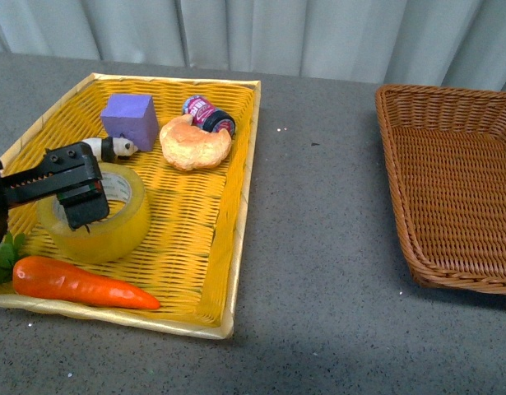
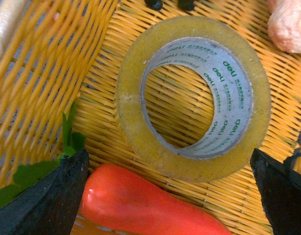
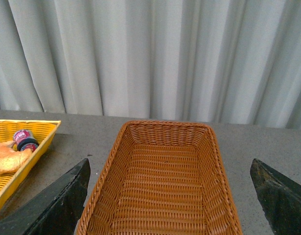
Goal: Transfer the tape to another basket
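A grey speckled table (image 1: 318, 247) carries two containers, well apart, with a bare strip of tabletop between them. On the left sits the bright yellow woven tray (image 1: 249, 148) with a low sloping rim. On the right sits the shallow dark brown wicker basket (image 1: 450, 181), with nothing in it. The right gripper (image 3: 170, 166) hangs above this basket, its fingers spread wide and gripping nothing.

The wide roll of yellowish translucent tape (image 1: 125, 222) lies flat, its hole upward, in the near left part of the tray. The left gripper (image 2: 170, 161) hovers right over it, released, its black fingers standing wide to either side of the roll.

An orange plastic carrot (image 1: 80, 284) lies just beside the roll on its near side, along the tray's front rim. Farther back are a golden croissant (image 1: 195, 141), a purple foam cube (image 1: 129, 119), a small dark jar with a pink label (image 1: 207, 113) and a small white-and-black item (image 1: 113, 148) too small to identify.
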Action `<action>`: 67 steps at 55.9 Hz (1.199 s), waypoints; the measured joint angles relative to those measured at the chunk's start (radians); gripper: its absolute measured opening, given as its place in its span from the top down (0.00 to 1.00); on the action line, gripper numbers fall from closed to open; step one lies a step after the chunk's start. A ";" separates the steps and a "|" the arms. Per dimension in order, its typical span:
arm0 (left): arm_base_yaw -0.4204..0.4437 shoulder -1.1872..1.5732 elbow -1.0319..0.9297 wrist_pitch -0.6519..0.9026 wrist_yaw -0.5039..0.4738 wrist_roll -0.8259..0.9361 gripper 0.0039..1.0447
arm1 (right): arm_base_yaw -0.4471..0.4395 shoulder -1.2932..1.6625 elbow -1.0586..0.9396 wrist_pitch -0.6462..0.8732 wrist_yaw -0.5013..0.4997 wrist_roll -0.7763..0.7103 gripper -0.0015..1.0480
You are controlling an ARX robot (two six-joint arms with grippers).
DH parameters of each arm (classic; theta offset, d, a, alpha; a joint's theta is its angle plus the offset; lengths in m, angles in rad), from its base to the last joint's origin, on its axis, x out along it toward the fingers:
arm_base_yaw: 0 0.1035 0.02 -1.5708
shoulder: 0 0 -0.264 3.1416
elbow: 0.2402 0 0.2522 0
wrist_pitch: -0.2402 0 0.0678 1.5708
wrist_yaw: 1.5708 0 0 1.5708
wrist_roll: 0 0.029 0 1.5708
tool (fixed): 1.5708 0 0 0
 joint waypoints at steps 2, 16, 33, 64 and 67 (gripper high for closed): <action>0.000 0.034 0.016 -0.005 0.004 -0.016 0.06 | 0.000 0.000 0.000 0.000 0.000 0.000 0.09; 0.030 0.156 0.095 -0.022 -0.008 -0.071 0.06 | 0.000 0.000 0.000 0.000 0.000 0.000 0.09; 0.039 0.184 0.130 -0.032 -0.015 -0.074 0.53 | 0.000 0.000 0.000 0.000 0.000 0.000 0.09; -0.133 0.072 0.256 -0.057 0.044 0.031 0.84 | 0.000 0.000 0.000 0.000 0.000 0.000 0.09; -0.170 0.082 0.311 -0.038 0.073 0.045 0.84 | 0.000 0.000 0.000 0.000 0.000 0.000 0.09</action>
